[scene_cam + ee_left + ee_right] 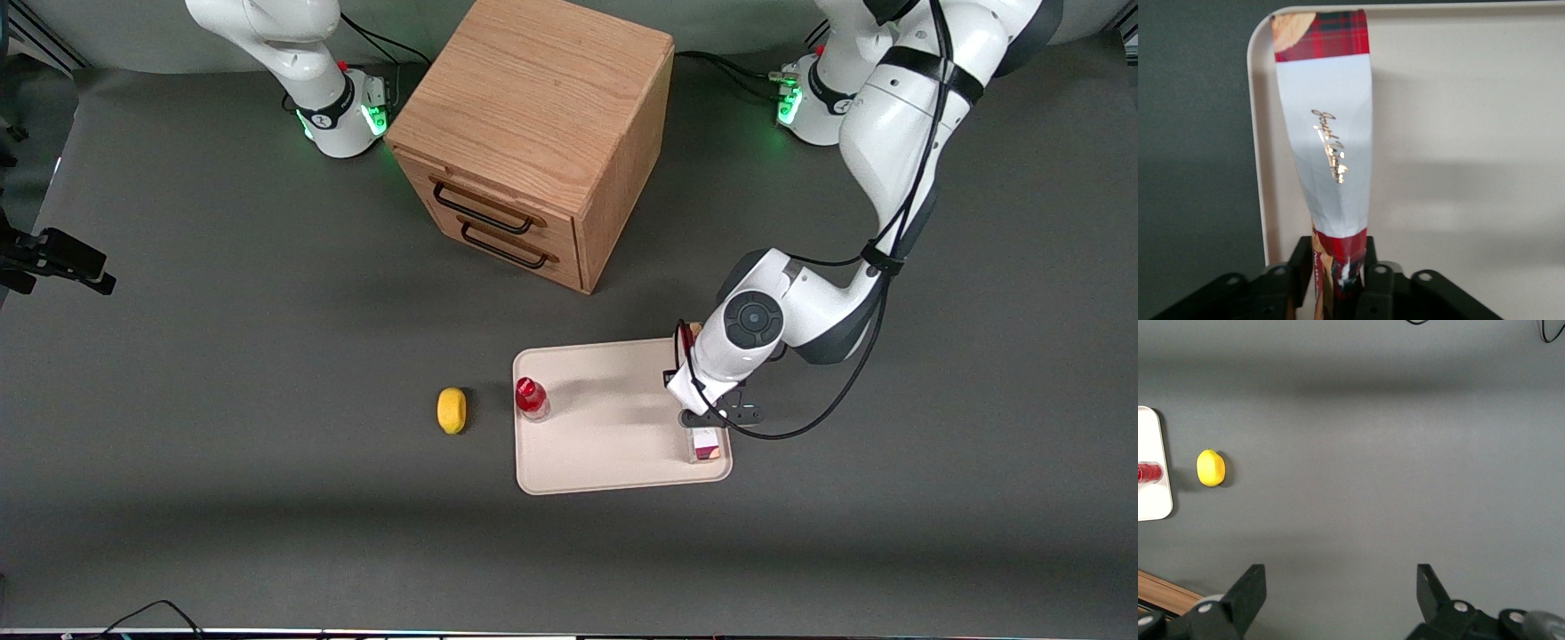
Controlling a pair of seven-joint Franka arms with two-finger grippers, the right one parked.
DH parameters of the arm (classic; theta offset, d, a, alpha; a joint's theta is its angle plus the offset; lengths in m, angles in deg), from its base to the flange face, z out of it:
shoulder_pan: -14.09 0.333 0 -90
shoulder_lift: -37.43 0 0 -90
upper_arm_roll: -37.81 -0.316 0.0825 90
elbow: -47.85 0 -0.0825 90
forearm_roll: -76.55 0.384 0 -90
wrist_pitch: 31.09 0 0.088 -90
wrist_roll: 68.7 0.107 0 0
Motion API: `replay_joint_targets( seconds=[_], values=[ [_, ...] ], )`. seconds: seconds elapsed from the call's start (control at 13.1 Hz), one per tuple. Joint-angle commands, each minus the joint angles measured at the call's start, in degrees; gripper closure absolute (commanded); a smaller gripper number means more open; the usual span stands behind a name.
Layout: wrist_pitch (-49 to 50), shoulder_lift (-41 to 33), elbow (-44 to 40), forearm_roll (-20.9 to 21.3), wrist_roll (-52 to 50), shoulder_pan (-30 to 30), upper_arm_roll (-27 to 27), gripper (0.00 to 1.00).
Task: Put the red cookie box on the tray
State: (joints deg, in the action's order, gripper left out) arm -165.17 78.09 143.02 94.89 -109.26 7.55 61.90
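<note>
Gripper (704,425) opening around red cookie box (1328,133), box over tray (605,444) along the rim at the working arm's end, touching down or not unclear, likely to leave it there

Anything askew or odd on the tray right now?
Nothing damaged or spilled. The red cookie box is over the tray rim at the working arm's end, with the end effector opening around it; whether it touches down cannot be told. A small red-capped bottle stands upright at the parked arm's edge.

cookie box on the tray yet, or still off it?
Over the tray, along its edge toward the working arm; whether it touches down cannot be told. The claw is opening around the red cookie box.
</note>
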Motion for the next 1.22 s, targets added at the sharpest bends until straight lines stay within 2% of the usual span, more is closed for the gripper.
replay_joint_targets(
  seconds=[0.0,0.23,0.46,0.69,0.92,0.99,1.07,1.15],
  values=[
    [-0.31,-0.14,-0.51,1.17,-0.84,0.13,0.08,0.0],
    [0.74,-1.62,-0.51,1.17,-0.93,0.65,0.08,0.0],
    [3.45,-6.18,-0.51,1.09,0.82,2.59,0.16,0.0],
    [17.31,-12.24,-3.67,-0.66,12.4,3.81,0.43,0.0],
    [26.99,-21.2,-3.41,-4.88,26.43,6.18,-0.36,0.0],
    [30.51,-23.67,-3.41,-7.94,30.85,7.67,-1.32,0.0],
    [33.15,-26.91,-3.33,-12.23,33.33,7.86,-4.46,0.0],
    [35.01,-29.64,-3.24,-13.93,36.48,7.51,-7.71,0.0]
  ],
)
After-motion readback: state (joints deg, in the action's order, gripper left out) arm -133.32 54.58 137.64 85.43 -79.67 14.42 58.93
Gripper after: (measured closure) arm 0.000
